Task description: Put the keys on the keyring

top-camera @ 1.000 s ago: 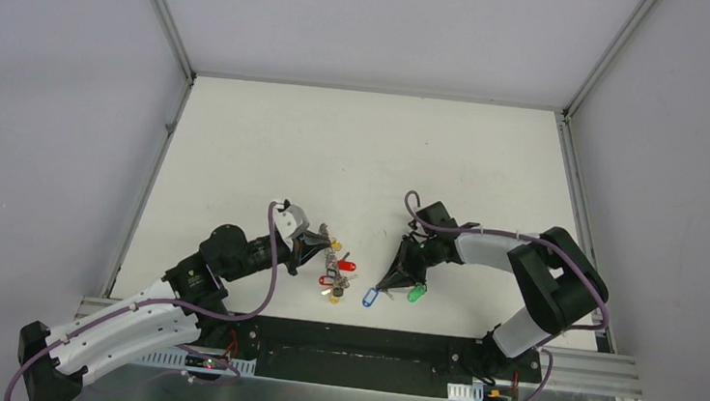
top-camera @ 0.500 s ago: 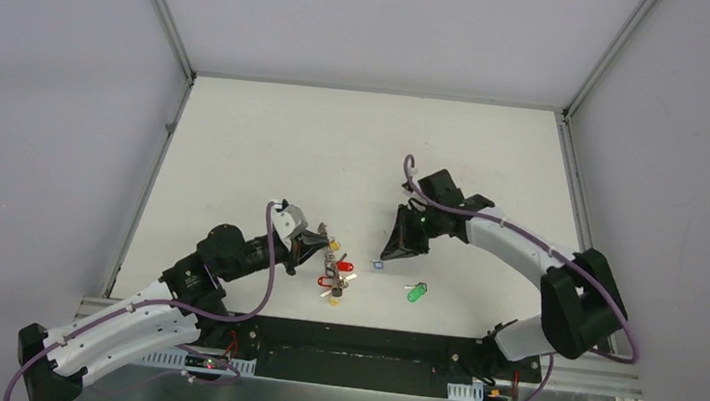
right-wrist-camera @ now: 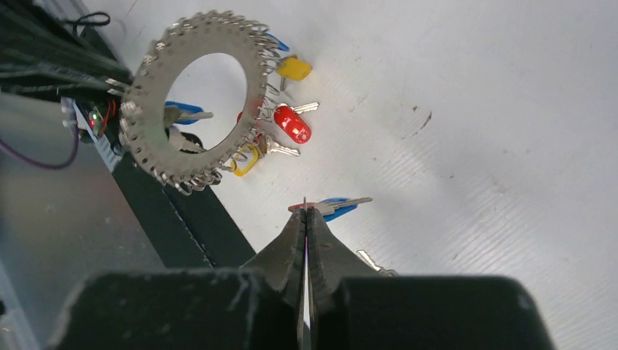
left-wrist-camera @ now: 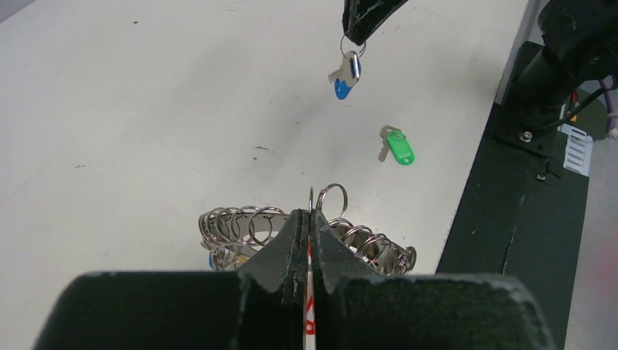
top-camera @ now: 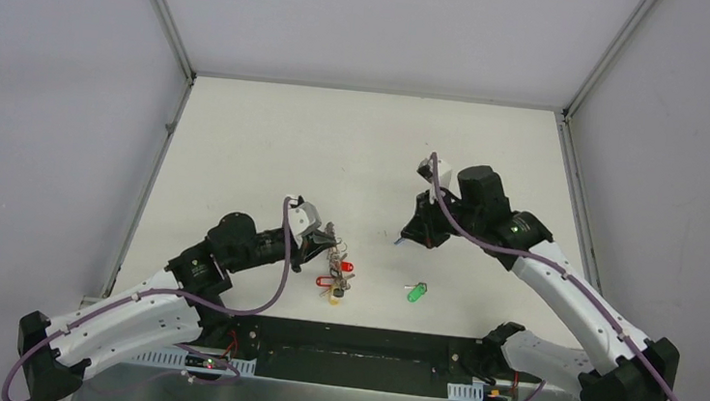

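Robot lab test cell — a boxed-in bench.

A white table (top-camera: 355, 152) stands inside plain grey walls (top-camera: 48, 115) at 9, 12 and 3 o'clock, with aluminium posts (top-camera: 162, 11) in the corners at 11 and 1 o'clock. At 6 o'clock a black plate (top-camera: 357, 356) and a slotted metal rail (top-camera: 569, 367) carry a left arm (top-camera: 138, 312) and a right arm (top-camera: 566, 292), both white and black, each trailing a purple cable (top-camera: 277, 271). A green LED (top-camera: 211, 362) glows by the left arm's base. The things handled are small props — a keyring (top-camera: 334, 265), a blue key (left-wrist-camera: 345, 76) and a green key (top-camera: 417, 291), all toward 6 o'clock.
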Tool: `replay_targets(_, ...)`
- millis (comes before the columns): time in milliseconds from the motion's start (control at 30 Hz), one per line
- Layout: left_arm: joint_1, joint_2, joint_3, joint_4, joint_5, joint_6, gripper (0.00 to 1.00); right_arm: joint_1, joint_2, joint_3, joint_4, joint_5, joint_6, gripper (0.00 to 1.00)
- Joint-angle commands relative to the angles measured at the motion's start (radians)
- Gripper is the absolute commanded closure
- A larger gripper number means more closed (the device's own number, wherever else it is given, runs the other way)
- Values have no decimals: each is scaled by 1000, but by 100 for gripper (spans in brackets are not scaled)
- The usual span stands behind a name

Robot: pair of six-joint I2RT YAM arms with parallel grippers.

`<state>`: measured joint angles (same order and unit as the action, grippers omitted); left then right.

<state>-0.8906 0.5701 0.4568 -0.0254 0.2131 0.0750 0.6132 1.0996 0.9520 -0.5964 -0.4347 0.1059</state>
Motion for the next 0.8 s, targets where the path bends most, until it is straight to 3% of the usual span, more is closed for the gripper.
replay_targets(0,-3,52,81,63,92,32,100,3,-109,-34,56,-96,-235,100)
replay_targets(267,-3,128,104,132,234,135,100,11,-117,-30,86,-385,-405,100)
replay_targets(400,-3,151,103,172,306,178,100,45,-69,-4,117,-393,-405,100)
replay_targets(767,-4,162,109,173,321,166,100,211,61,46,192,-309,-403,100)
